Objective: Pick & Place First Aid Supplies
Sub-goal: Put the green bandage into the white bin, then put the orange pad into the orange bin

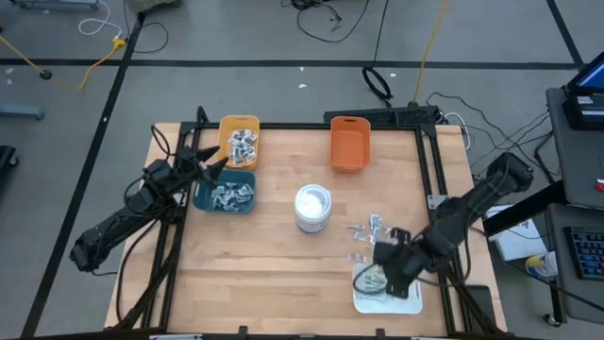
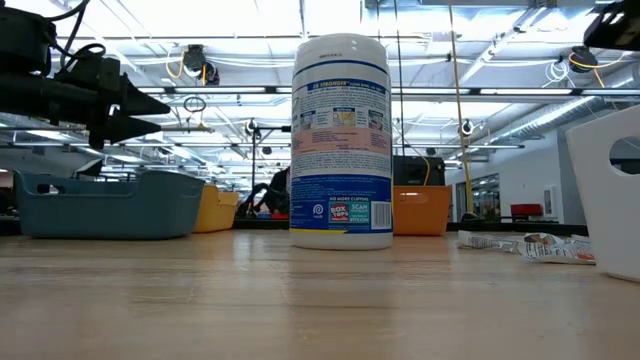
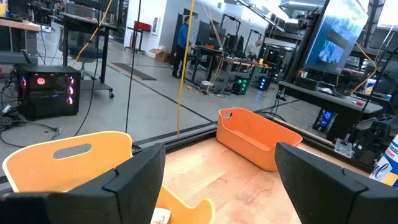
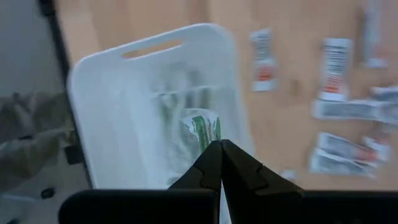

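Jaws of the right gripper are pressed fully together on a thin green-and-white packet. This gripper hangs over the white rectangular plastic tray, which sits at the near right corner of the wooden table. In the right wrist view the closed tips point down and hold the green-and-white packet above the tray.

Loose first aid packets, flat white sachets with red and dark print, lie scattered on the table just beyond the tray's far side, between the tray and the white cylindrical wipes canister. In the right wrist view these same sachets lie on bare wood beside the tray, well clear of the closed jaws.

Jaws of the left gripper stand wide apart and hold nothing. This gripper hovers above the gap between the yellow plastic bin and the teal plastic bin, far across the table from the tray. Both bins contain silvery-grey wrapped packets. The left wrist view shows the two dark fingers spread, with the yellow bin below them and the orange plastic bin farther on.

The orange bin stands at the table's far edge, beyond the canister as seen from the tray.
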`<control>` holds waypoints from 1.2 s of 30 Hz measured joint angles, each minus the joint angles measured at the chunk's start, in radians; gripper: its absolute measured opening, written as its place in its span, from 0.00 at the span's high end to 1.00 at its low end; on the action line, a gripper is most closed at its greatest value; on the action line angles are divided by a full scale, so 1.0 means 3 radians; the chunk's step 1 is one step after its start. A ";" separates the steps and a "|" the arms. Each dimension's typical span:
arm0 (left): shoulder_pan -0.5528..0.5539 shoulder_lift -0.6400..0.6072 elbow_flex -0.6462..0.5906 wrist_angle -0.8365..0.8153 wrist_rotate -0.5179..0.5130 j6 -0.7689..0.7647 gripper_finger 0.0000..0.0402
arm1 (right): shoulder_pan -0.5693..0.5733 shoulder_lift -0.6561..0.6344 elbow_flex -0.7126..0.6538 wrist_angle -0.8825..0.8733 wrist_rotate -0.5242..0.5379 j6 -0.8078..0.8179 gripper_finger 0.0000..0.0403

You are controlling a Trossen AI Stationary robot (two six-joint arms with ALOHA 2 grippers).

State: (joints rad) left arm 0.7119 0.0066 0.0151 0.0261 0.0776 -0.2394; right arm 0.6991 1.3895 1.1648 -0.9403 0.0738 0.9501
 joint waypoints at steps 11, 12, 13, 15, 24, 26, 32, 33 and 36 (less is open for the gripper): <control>-0.0001 0.0000 0.0000 0.0000 0.0000 0.0000 0.24 | 0.0205 0.0384 0.0000 0.0305 -0.0270 -0.0092 0.84; 0.0000 0.0000 0.0000 0.0000 0.0000 0.0000 0.24 | 0.0200 0.0384 0.0000 0.0306 -0.0262 -0.0106 0.79; 0.0000 0.0000 0.0000 0.0000 0.0000 0.0000 0.24 | 0.0186 0.0379 0.0000 0.0306 -0.0254 -0.0145 0.74; 0.0000 0.0000 0.0001 0.0000 0.0000 0.0000 0.24 | 0.0158 0.0356 0.0000 0.0307 -0.0251 -0.0275 0.64; 0.0000 0.0000 0.0001 0.0000 0.0000 0.0000 0.24 | -0.0199 0.0076 0.0000 -0.0049 -0.0427 -0.1066 0.35; -0.0001 0.0000 0.0000 0.0000 0.0000 0.0000 0.24 | -0.0307 0.0019 0.0000 -0.0238 -0.0434 -0.1315 0.33; 0.0000 0.0000 0.0000 0.0000 0.0000 0.0000 0.24 | -0.0764 -0.0121 -0.0014 -0.0724 -0.0425 -0.2209 0.33; -0.0001 0.0000 0.0001 0.0000 0.0000 0.0000 0.24 | -0.0857 -0.0147 -0.0047 -0.0733 -0.0426 -0.2354 0.34; -0.0001 0.0000 0.0001 0.0000 0.0000 0.0000 0.24 | -0.1171 -0.0196 -0.0172 -0.0720 -0.0425 -0.2799 0.34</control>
State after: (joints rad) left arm 0.7117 0.0067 0.0154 0.0261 0.0776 -0.2394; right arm 0.3479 1.3308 1.1132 -1.1562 -0.0536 0.1105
